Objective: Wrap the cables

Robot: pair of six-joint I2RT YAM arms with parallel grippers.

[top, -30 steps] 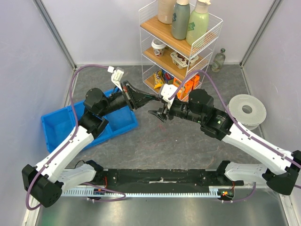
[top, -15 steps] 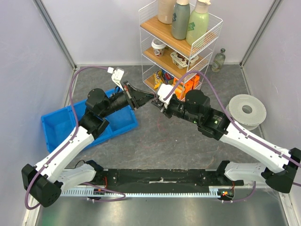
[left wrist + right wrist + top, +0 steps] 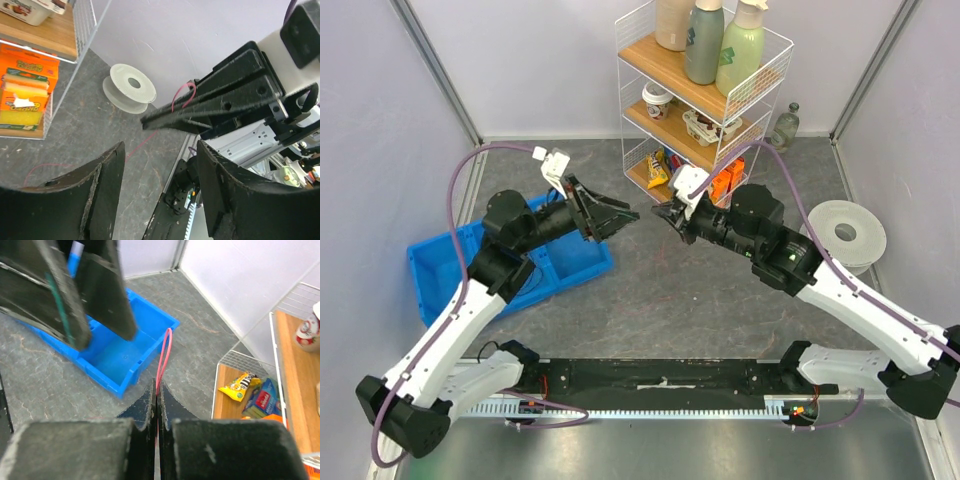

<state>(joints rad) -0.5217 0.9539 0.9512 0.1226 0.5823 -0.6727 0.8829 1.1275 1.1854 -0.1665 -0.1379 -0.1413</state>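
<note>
1. Grey mottled tabletop [image 3: 660, 300], pale walls; wire shelf rack [image 3: 705, 100] at upper centre, blue bin [image 3: 555, 265] at left, white spool [image 3: 845, 235] at right.
2. Pink cable [image 3: 168, 330]: loop pinched in right gripper [image 3: 156, 390], jaws together; remainder trailing onto tabletop.
3. Left gripper [image 3: 157, 150]: jaws apart, empty, facing right gripper.
4. Against a second ago: left gripper opened and drawn back leftward; right gripper closed on cable.

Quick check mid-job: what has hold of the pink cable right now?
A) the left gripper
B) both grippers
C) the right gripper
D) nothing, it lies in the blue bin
C: the right gripper is pinched shut on the pink cable, whose loop sticks out past its tips, while the left gripper stands open and empty.
</note>
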